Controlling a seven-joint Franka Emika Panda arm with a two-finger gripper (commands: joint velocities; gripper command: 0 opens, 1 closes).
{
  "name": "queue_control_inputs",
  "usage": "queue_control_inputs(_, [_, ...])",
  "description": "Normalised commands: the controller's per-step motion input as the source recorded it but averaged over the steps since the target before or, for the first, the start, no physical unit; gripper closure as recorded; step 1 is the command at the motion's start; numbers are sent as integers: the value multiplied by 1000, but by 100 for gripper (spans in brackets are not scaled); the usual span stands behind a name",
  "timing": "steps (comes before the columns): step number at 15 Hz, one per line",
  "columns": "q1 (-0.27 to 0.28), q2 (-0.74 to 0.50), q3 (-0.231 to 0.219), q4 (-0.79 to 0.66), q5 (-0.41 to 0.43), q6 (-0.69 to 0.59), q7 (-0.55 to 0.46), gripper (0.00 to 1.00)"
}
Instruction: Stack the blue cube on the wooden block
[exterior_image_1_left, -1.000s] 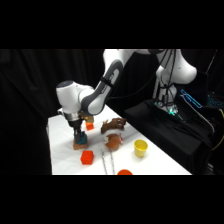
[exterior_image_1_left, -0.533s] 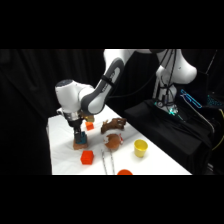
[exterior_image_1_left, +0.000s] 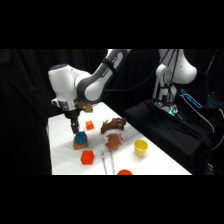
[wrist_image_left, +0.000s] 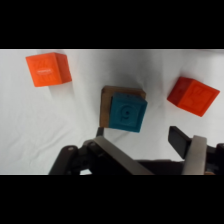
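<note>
The blue cube (wrist_image_left: 128, 113) sits on the wooden block (wrist_image_left: 106, 105), turned slightly askew so the block's brown edge shows on the left and top. My gripper (wrist_image_left: 139, 136) is open. Its two fingers stand apart just short of the cube and do not touch it. In the side view the gripper (exterior_image_1_left: 75, 128) hangs right above the blue cube (exterior_image_1_left: 80, 136), which rests on the wooden block (exterior_image_1_left: 79, 145) near the table's left edge.
Orange-red cubes lie on both sides: one (wrist_image_left: 48, 69) to the left, one (wrist_image_left: 193, 95) to the right. Further right on the table are a dark brown lumpy piece (exterior_image_1_left: 114, 125), a yellow cup (exterior_image_1_left: 141, 147) and metal tongs (exterior_image_1_left: 106, 162).
The arm has lifted; the gripper stays over the block and cube.
</note>
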Motion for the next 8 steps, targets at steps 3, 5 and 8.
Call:
queue_control_inputs(3, [7, -260, 34, 54, 39, -325, -157, 0])
queue_control_inputs(5, [21, -208, 14, 116, 9, -426, -126, 0])
queue_control_inputs(8, [4, -161, 21, 146, 37, -431, -113, 0])
